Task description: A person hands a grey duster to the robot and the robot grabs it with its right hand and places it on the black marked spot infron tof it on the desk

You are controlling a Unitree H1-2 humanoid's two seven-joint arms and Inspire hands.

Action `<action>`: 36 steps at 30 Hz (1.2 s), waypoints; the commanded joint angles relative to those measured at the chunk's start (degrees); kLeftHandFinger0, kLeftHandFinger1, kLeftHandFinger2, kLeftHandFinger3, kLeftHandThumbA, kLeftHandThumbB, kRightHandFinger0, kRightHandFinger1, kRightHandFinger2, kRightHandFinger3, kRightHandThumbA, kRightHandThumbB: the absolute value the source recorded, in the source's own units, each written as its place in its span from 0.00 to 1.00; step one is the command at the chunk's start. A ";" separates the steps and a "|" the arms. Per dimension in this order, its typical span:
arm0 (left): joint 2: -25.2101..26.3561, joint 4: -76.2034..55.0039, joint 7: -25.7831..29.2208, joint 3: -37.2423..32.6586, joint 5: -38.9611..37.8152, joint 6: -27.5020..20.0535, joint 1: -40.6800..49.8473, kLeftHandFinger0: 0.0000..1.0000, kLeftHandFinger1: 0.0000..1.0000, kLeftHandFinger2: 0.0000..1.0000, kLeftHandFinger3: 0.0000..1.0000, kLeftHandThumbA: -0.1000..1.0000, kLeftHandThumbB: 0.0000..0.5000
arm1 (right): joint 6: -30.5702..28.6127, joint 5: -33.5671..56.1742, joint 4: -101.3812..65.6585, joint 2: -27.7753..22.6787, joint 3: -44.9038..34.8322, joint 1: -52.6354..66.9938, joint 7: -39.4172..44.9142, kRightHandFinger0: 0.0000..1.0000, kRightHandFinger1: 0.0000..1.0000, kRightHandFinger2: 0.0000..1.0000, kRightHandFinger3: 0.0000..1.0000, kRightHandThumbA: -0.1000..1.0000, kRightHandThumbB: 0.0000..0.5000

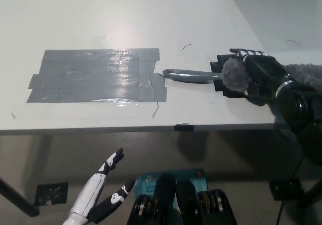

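My black right hand (261, 76) is letting go of the grey duster (235, 75), low over the desk at the right. The duster's fluffy grey head bulges out beside my fingers and a further fluffy part trails right along my forearm. Its grey handle (188, 76) points left, lying on or just above the desk, its tip near the silver tape patch. The black marked spot (221, 71) lies under my hand and the duster head, mostly hidden. My white left hand (100, 190) rests below the desk edge at lower left, fingers apart, holding nothing.
A large silver tape patch (95, 76) covers the desk's left middle. The white desk's (126, 13) front edge runs across the picture, with a small black tab (183, 127) on it. Below are the floor, a black floor mark (52, 193) and a teal label (151, 182).
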 commanded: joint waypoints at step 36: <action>0.00 0.54 0.61 0.64 -0.73 -1.66 -1.88 1.00 1.00 1.00 1.00 0.83 0.42 | 24.35 53.09 -81.56 -13.38 -36.13 4.40 12.15 1.00 1.00 1.00 1.00 0.98 0.99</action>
